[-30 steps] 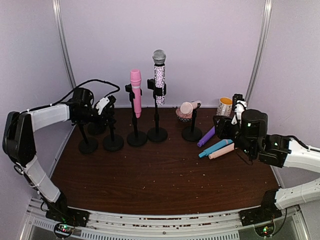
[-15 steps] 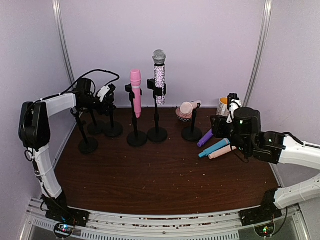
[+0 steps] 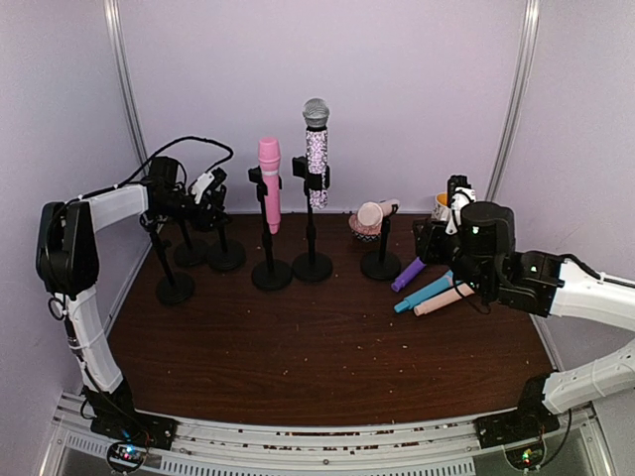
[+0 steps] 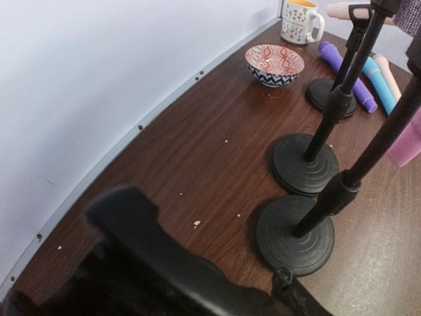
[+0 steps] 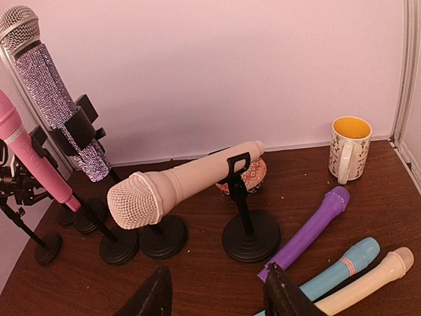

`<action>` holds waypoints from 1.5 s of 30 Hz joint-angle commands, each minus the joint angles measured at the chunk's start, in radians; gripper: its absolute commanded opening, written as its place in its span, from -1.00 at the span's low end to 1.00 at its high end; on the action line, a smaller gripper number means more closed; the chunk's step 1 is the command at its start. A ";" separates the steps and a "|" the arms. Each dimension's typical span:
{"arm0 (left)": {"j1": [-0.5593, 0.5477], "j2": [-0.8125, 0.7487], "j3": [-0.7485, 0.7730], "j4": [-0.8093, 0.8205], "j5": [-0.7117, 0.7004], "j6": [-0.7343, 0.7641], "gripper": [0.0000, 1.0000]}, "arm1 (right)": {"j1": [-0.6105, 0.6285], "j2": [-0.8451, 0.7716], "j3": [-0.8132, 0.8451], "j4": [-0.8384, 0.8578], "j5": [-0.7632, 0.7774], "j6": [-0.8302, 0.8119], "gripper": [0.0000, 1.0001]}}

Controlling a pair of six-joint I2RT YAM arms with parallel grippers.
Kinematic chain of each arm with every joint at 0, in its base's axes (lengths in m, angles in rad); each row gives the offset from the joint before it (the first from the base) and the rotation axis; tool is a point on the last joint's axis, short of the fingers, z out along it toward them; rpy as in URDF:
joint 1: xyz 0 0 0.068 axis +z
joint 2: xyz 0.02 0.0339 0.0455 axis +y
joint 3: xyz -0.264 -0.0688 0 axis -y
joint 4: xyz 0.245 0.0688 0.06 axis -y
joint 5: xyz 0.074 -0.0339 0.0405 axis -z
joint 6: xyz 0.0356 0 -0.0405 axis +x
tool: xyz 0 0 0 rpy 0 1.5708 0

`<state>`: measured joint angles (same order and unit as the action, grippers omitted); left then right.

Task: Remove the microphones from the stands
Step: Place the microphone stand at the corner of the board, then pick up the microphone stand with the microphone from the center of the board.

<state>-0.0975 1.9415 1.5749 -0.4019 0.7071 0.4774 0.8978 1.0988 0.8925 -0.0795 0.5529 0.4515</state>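
On dark table (image 3: 327, 337) before lilac wall (image 3: 397, 99), found cream microphone (image 5: 184, 187) clipped in stand (image 5: 247, 227) right of centre, lying almost level with head aimed near-left, just left and far of right gripper (image 5: 217, 273), parted and empty; could not tell state of left gripper (image 3: 205, 188), well away far-left.

A dark wooden tabletop (image 3: 317, 337) is flecked with pale crumbs (image 4: 196, 224). At its 1 o'clock stands a bowl (image 4: 274, 64), patterned red and white above a dark blue band. A white, yellow-lined mug (image 5: 350, 149) stands upright at 2 o'clock, apart from the bowl.
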 commanded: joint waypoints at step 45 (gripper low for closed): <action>0.033 -0.455 0.025 -0.349 -0.242 -0.094 0.96 | -0.130 0.089 0.248 -0.128 -0.004 0.084 1.00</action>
<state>-0.0734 1.5749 1.6230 -0.6743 0.5629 0.3622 0.7773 1.0828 0.9520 -0.1078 0.5541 0.5289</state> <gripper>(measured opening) 0.976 0.999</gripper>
